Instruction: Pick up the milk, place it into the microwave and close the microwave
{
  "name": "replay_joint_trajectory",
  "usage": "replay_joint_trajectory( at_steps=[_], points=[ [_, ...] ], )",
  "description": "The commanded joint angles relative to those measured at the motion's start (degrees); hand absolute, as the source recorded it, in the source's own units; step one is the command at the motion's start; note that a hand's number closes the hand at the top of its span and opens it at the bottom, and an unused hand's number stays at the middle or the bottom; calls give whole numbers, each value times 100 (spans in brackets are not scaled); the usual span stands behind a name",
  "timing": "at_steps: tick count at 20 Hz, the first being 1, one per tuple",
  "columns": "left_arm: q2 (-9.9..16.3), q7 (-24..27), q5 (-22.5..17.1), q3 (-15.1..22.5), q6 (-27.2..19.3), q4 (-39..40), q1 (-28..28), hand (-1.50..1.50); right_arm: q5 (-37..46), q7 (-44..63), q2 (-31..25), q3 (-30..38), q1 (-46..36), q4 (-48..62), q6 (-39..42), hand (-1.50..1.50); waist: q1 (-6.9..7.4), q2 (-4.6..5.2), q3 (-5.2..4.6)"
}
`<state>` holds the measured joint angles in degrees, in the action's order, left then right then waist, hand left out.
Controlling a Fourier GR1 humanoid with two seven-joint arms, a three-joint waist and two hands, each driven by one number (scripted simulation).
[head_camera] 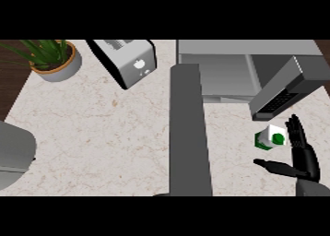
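Pale marbled stone desk (106,133) viewed steeply from above. Grey box-shaped microwave (229,69) noted at the far edge, door (290,90) swung open toward the near side and seen edge-on, tilted grey piece with a dark grille at the right; cavity visible.

Small white milk carton with green cap and green base (271,138) found upright on the desk to the right of the open microwave door, just below the tilted grey piece, outside the cavity. Not lifted.

Black right hand (300,154) located on the near-right side of the microwave, just right of the carton. Fingers straight and extended toward the tilted grey piece, thumb spread out to the left; hand apart, nothing held. Fingers next to the carton; contact cannot be confirmed.

Left hand not seen. Long dark grey microwave door runs from the lower edge straight up toward the microwave's left front corner.

Silver toaster (127,60) standing left of the microwave. Green potted plant in a grey round pot (55,60) further left. Grey rounded object (8,154) at the far-left edge, well apart from the microwave.
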<state>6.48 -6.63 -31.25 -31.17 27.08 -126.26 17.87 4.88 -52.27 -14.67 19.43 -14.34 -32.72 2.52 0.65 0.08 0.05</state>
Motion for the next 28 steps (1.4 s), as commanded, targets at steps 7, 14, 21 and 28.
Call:
replay_joint_trajectory(
  at_steps=[7, 14, 21, 28],
  points=[
    [-100, -159, 25, 52, 25, -146, -130, -150, 196, -1216, -283, 81, -793, 1882, 185, 150, 65, 29, 13],
    [10, -194, -305, -184, 194, -169, 115, -150, 382, -1927, -120, 8, -778, 1681, -360, 150, 113, 35, 18],
    [-129, -122, -127, -194, 212, -80, 8, -150, 287, -1649, 97, 3, -1132, 1599, -221, 150, 42, 14, 5],
    [-290, 51, -204, -322, 499, -1, 308, -150, 408, -1631, 675, -308, -1056, 1294, 46, 150, 23, -6, 0]
  ],
)
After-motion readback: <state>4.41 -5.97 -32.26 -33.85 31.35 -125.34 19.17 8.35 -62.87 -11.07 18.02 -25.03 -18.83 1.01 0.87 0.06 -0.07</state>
